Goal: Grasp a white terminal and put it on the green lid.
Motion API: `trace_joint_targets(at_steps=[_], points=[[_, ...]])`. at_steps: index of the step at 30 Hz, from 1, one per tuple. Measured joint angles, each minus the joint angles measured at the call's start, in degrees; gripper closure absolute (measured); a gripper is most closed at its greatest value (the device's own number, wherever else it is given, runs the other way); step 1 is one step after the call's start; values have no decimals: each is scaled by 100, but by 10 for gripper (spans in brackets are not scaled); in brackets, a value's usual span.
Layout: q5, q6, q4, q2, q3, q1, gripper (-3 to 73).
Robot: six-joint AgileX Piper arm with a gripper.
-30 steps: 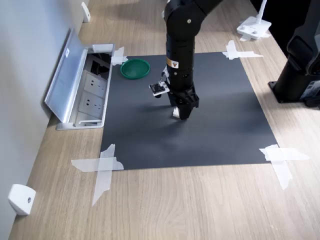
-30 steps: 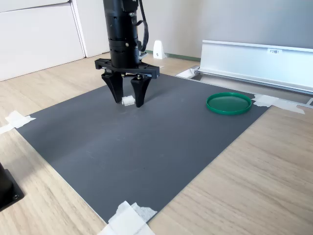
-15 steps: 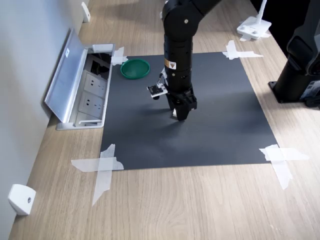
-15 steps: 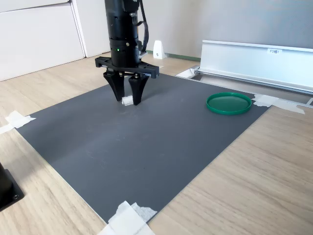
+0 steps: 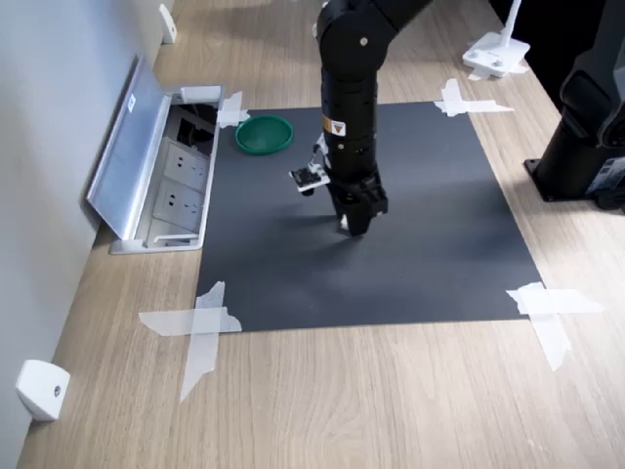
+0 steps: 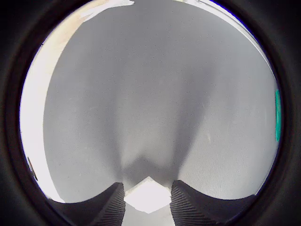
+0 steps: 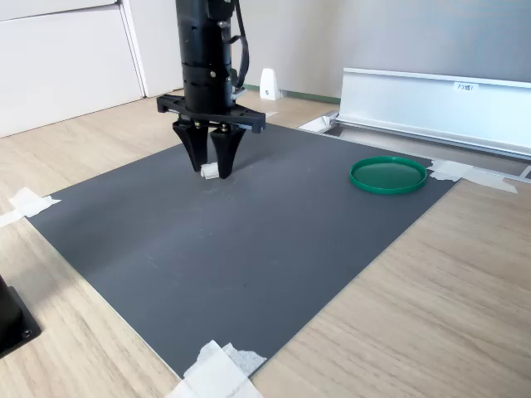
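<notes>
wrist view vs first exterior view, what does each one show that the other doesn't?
Only the wrist view: the white terminal as a clear block between the two fingers.

Only the first exterior view: the open outlet box, the tape strips at the mat corners, the white wedge piece and the wooden table.

Both: the dark mat and the green lid, just a sliver at the wrist view's edge.

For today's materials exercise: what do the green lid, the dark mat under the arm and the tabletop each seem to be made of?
Green lid: probably moulded plastic, with an even dark-green colour, a slight sheen and a thin raised rim.
Dark mat: matte grey sheet, maybe card or thin rubber; flat, no glare, corners taped down.
Tabletop: wood-look surface with pale printed-looking grain, likely laminate, though real wood cannot be excluded.
</notes>
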Motion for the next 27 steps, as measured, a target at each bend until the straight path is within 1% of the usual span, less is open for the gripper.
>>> trace_joint_targets(at_steps=[4, 8, 11, 14, 17, 20, 23, 27], points=[[364, -101, -18, -207, -187, -424, 315], [628, -376, -243, -265, -508, -1090, 315], [679, -589, -427, -256, -763, -1659, 315], [695, -815, -482, -109, -1153, -2188, 315], [695, -1036, -525, 194, -1605, -2593, 315], [737, -1238, -552, 591, -2097, -2790, 315], [772, -1304, -518, 1016, -2487, -2816, 316], [772, -1311, -220, 1454, -2911, -2816, 316]])
